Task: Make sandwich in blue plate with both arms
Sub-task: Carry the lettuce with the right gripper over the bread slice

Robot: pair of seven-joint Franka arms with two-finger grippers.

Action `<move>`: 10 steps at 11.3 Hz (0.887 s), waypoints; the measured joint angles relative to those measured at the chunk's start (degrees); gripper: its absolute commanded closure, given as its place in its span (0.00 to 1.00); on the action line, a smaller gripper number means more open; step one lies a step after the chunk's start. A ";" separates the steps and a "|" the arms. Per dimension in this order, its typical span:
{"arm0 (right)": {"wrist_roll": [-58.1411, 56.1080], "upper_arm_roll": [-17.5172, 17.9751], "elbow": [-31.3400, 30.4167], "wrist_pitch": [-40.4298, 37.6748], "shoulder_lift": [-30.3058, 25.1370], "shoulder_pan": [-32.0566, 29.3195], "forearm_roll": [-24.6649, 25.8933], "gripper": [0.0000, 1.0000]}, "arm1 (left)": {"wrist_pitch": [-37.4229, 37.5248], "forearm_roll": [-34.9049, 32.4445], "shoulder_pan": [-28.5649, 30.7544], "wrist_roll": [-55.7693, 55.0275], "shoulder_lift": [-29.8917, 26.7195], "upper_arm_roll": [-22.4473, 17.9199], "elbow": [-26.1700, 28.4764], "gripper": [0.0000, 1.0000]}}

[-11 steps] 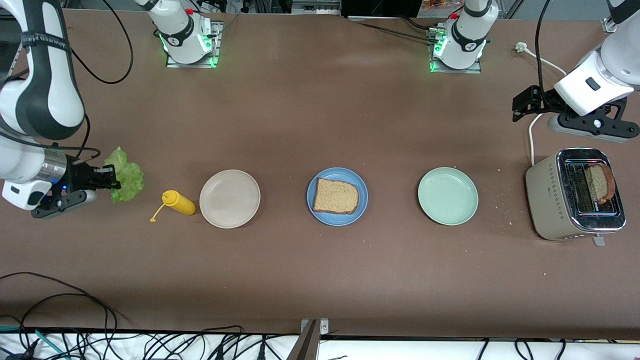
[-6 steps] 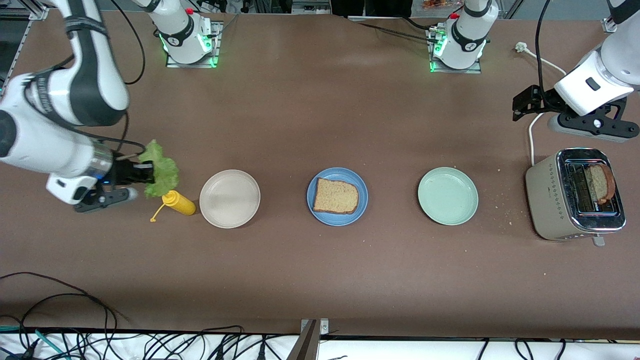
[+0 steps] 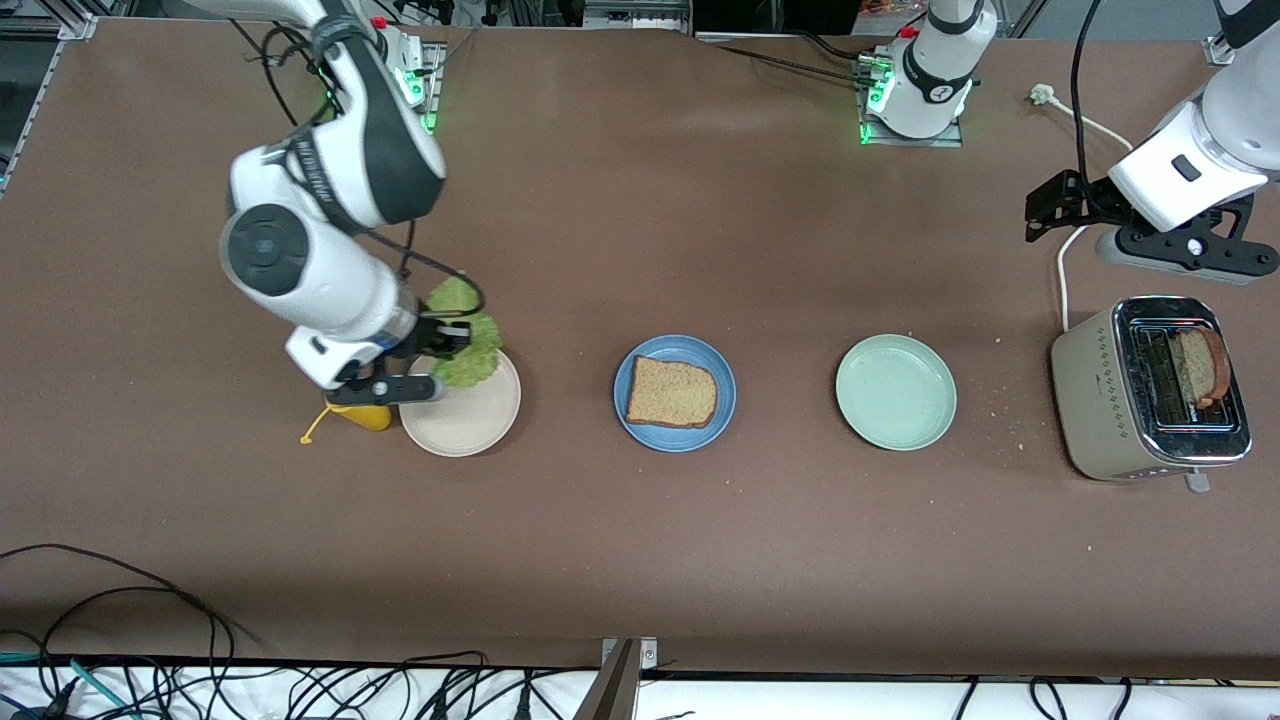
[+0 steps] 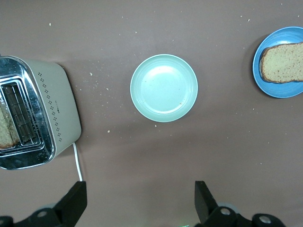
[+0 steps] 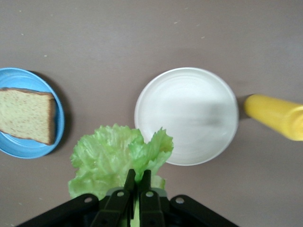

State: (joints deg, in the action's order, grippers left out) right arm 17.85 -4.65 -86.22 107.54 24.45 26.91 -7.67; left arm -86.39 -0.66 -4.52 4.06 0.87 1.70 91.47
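The blue plate (image 3: 724, 362) sits mid-table with one brown bread slice (image 3: 672, 392) lying on it; both also show in the right wrist view as plate (image 5: 28, 150) and bread (image 5: 26, 115). My right gripper (image 3: 452, 340) (image 5: 138, 176) is shut on a ruffled green lettuce leaf (image 3: 472, 345) (image 5: 113, 158), held in the air over the beige plate's rim. A second bread slice (image 3: 1200, 365) stands in the toaster (image 3: 1100, 400). My left gripper (image 3: 1042, 205) (image 4: 140, 191) waits open and empty over bare table by the toaster.
The beige plate (image 3: 470, 425) lies toward the right arm's end, with a yellow squeeze bottle (image 3: 365, 417) beside it, partly under the right hand. A pale green plate (image 3: 895, 392) lies between the blue plate and the toaster. A white cord (image 3: 1065, 270) runs by the toaster.
The right arm has carried the lettuce from the right arm's end of the table, past the yellow bottle, to over the beige plate. The left arm has not moved.
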 measured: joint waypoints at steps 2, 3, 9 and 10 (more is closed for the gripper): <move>8.65 -0.06 3.60 0.32 3.88 4.12 -0.01 1.00 | 0.48 0.00 0.07 0.00 0.00 -0.02 0.00 0.00; 13.09 -0.13 5.37 0.83 5.97 6.06 -0.02 1.00 | 1.08 0.00 0.21 0.00 0.00 -0.03 0.00 0.00; 36.14 -1.23 14.47 6.95 17.02 17.22 -0.02 1.00 | 1.45 0.00 0.41 0.00 0.00 -0.02 0.00 0.00; 39.82 -1.36 15.82 8.66 19.02 18.64 -0.02 1.00 | 1.47 0.00 0.41 0.00 0.00 -0.01 0.00 0.00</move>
State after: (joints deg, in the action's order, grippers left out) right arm 57.67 -6.01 -70.40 116.20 43.47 45.55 -7.69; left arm -84.92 -0.66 -4.11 4.06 0.87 1.69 91.47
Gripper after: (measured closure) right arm 0.943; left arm 0.000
